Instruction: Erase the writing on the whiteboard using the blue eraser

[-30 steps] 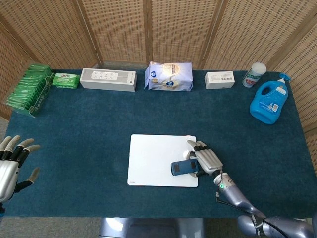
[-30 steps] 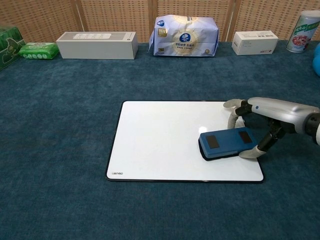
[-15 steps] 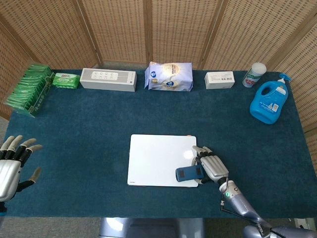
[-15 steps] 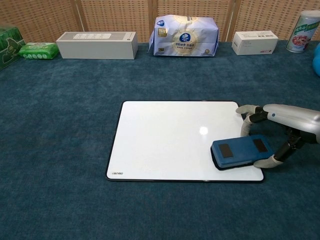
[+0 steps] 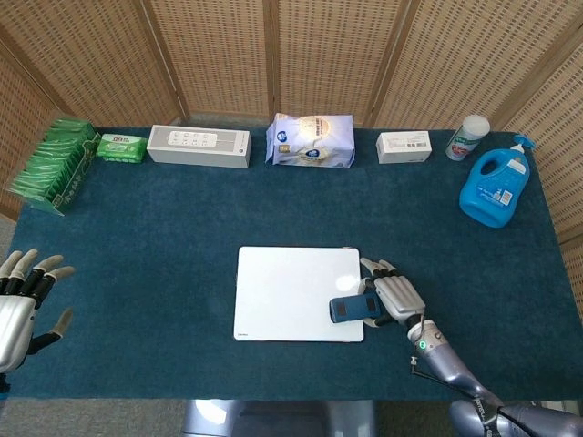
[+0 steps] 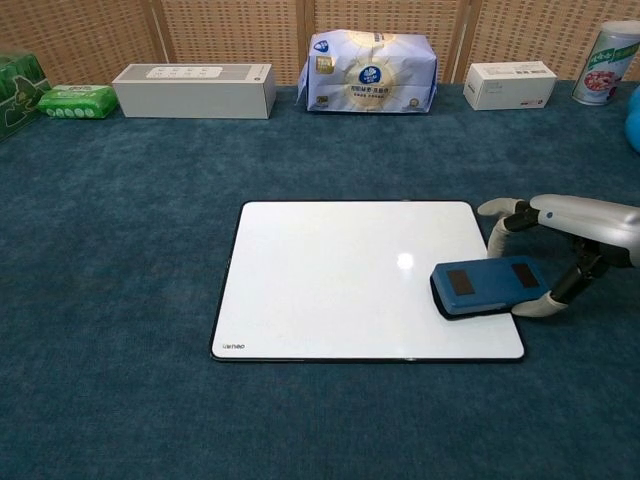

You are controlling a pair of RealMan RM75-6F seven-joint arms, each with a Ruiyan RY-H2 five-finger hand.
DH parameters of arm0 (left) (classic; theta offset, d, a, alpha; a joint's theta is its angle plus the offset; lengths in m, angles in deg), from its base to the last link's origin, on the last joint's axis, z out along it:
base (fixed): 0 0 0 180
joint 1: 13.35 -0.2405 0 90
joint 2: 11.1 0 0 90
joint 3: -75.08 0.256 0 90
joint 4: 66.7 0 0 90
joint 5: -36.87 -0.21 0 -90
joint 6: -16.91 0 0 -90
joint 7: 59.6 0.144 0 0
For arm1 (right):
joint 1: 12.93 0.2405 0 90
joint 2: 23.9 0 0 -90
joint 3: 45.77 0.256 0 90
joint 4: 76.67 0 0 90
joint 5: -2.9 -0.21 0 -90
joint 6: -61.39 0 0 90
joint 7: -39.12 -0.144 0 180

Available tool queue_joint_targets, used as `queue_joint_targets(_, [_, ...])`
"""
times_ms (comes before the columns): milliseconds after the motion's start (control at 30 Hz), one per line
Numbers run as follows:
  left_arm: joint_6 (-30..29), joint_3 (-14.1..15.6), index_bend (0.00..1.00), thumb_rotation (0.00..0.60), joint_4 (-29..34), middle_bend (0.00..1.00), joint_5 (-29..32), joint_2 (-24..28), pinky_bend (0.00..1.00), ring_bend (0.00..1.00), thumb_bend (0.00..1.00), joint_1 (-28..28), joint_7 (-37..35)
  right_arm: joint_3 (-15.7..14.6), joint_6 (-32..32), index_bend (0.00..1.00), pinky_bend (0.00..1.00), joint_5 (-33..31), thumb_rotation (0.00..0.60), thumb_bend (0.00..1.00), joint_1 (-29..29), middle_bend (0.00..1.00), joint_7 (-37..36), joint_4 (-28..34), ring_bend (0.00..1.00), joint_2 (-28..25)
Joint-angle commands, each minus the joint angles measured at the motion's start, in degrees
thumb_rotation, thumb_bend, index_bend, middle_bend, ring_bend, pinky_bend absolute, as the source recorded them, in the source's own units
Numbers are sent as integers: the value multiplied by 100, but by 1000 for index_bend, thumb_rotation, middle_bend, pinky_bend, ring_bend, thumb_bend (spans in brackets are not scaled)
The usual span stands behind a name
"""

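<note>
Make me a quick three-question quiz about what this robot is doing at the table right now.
1. True or false: the right hand holds the blue eraser over the whiteboard's right edge.
2. Can any writing be seen on the whiteboard? A) yes, plenty B) none visible
3. Fill in: the left hand holds ____.

Key: 1 true; 2 B; 3 nothing, its fingers are spread by the table's left edge.

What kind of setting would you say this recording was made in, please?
Probably a staged robot test table, not a home: a blue carpeted tabletop, woven screen panels behind, and household goods such as a detergent bottle lined up along the far edge.
</note>
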Motion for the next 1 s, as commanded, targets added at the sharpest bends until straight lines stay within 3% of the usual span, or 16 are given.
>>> queue_joint_targets(33, [-24, 6, 251, 600, 2, 204, -5, 10, 0, 57, 428, -18, -9, 51, 67, 748, 0, -8, 600, 220, 61, 46, -5, -65, 0, 22])
queue_joint_targets(267, [-56, 24, 251, 600, -11, 204, -12, 22, 0, 57, 428, -53, -30, 105, 120, 747, 0, -13, 600, 221, 141, 47, 69, -37, 0, 16])
queue_joint_targets(600, [28, -5, 251, 600, -126, 204, 41, -36, 0, 55, 428, -1, -141, 71, -48, 742, 0, -104, 600, 220, 166, 48, 582, 508, 0, -23])
queue_joint_targets(1000, [-28, 15, 251, 600, -157, 203, 35, 13, 0, 50, 428, -50, -195, 55, 69, 742, 0, -249, 600, 219, 228, 48, 566, 299, 0, 240])
